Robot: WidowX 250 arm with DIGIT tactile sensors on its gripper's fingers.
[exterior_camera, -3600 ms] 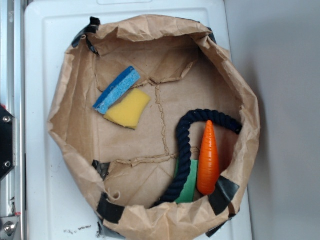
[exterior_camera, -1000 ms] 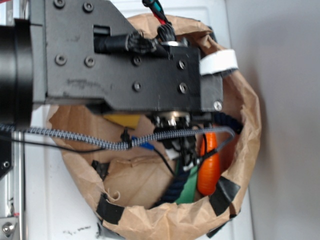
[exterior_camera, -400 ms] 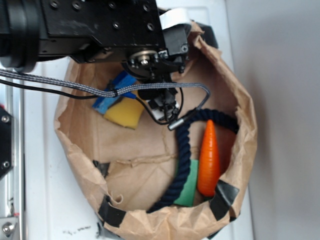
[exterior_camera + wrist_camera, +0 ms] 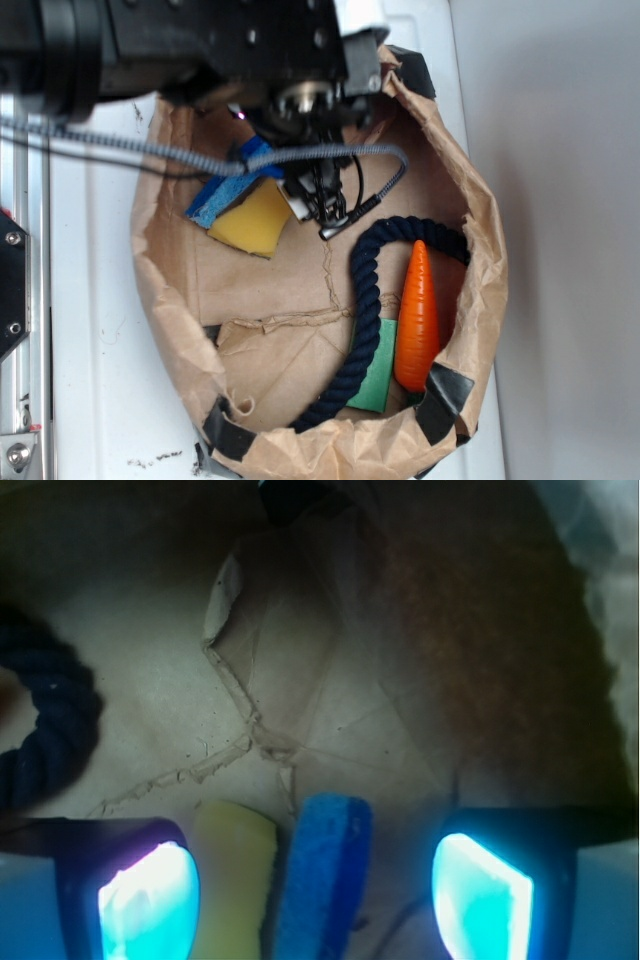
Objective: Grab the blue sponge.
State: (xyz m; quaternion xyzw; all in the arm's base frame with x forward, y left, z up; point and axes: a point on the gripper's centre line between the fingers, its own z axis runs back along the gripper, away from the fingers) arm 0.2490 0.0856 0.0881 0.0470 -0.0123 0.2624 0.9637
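Over the paper bag (image 4: 480,250), in the exterior view, the arm reaches in from the upper left and the gripper (image 4: 318,195) hangs above the bag floor. The blue sponge (image 4: 222,195) lies on that floor, in the upper left part of the bag, with its long axis running diagonally from lower left to upper right. Its upper end disappears under the arm. The yellow sponge (image 4: 252,222) lies against its lower right side. The gripper sits just to the right of both sponges. A dark rope (image 4: 368,300), an orange carrot (image 4: 418,318) and a green flat piece (image 4: 378,378) lie well apart, toward the lower right

From the wrist view, the two fingers (image 4: 482,895) stand spread, with nothing between the pads. The blue sponge (image 4: 325,875) appears at the bottom edge, between the fingers, its long axis pointing roughly away from the camera. The yellow sponge (image 4: 232,880) lies beside it, touching or nearly so, close to the left finger. The rope (image 4: 45,735) curves at the left edge

Judgement: the sponge is bracketed across its narrow width, but it lies toward the camera side of the fingertips, so the coming descent probably needs a small shift back toward it, and the yellow sponge may be caught too
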